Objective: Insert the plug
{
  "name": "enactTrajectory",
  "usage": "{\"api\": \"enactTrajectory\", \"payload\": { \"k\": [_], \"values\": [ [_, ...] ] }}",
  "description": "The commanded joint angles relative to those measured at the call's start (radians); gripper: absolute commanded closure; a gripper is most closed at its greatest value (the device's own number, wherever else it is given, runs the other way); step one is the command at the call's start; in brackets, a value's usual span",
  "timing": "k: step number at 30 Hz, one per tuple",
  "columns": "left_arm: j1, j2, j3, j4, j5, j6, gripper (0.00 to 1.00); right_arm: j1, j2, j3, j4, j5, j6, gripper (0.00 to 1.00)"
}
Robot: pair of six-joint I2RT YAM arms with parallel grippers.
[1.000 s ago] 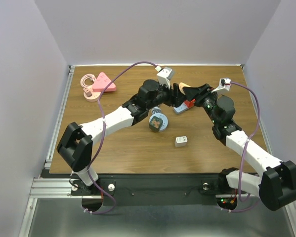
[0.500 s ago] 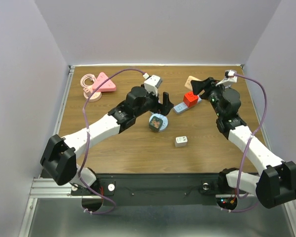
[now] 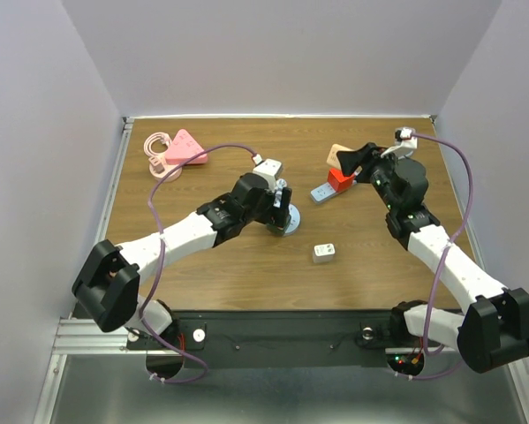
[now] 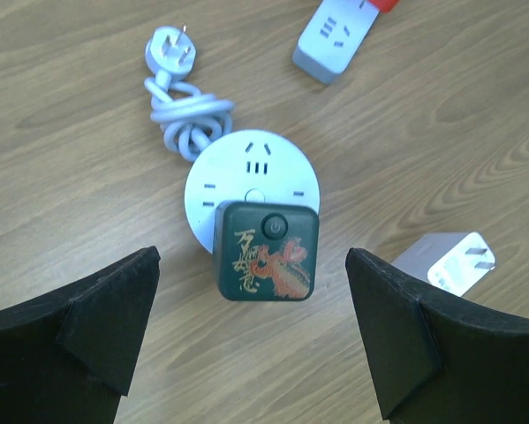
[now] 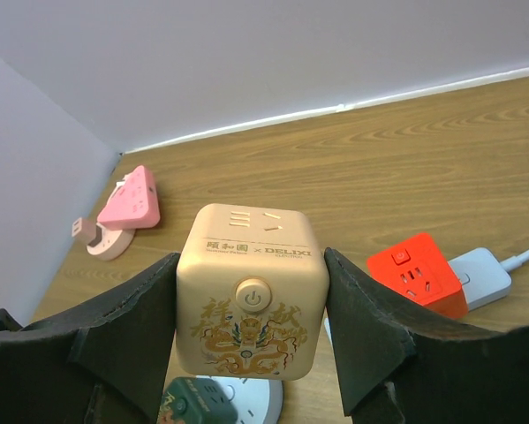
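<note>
My right gripper is shut on a beige cube plug with a gold dragon print, held in the air at the back right. A red cube sits on a white power strip just below it. My left gripper hangs open over a dark green cube that sits on a round white socket, with nothing between its fingers. In the top view the left gripper covers most of the round socket.
A small white adapter lies loose near the middle front. The round socket's coiled cord lies beside it. A pink triangular socket with its pink cord sits at the back left. Side walls close in the table.
My left gripper has opened fully and pulled back from the power strip to above the green cube. The right gripper moved the beige cube a little to the back right.
</note>
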Motion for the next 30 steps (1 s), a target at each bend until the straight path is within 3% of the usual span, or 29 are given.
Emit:
{"api": "enactTrajectory", "payload": {
  "k": [1,12,19,24,27,28,30],
  "values": [
    [-0.007,-0.013,-0.042,0.009,0.053,-0.008,0.01,-0.001,-0.031,0.0,0.037,-0.021,-0.002,1.0],
    [-0.011,0.129,-0.005,0.06,0.199,0.078,0.01,-0.001,-0.052,0.019,-0.058,-0.05,-0.045,1.0],
    [-0.012,0.23,0.059,-0.031,0.206,0.159,0.03,-0.001,-0.059,0.044,-0.187,-0.122,-0.108,1.0],
    [-0.012,0.29,0.113,-0.121,0.217,0.217,0.37,-0.001,-0.023,0.052,-0.244,-0.162,-0.138,1.0],
    [-0.012,0.312,0.13,-0.157,0.217,0.247,0.5,-0.001,0.015,0.053,-0.274,-0.186,-0.164,1.0],
    [-0.012,0.316,0.136,-0.17,0.216,0.248,0.63,-0.001,0.027,0.056,-0.285,-0.2,-0.169,1.0],
    [-0.011,0.318,0.139,-0.181,0.216,0.294,0.77,-0.001,0.067,0.067,-0.313,-0.208,-0.178,1.0]
  ]
}}
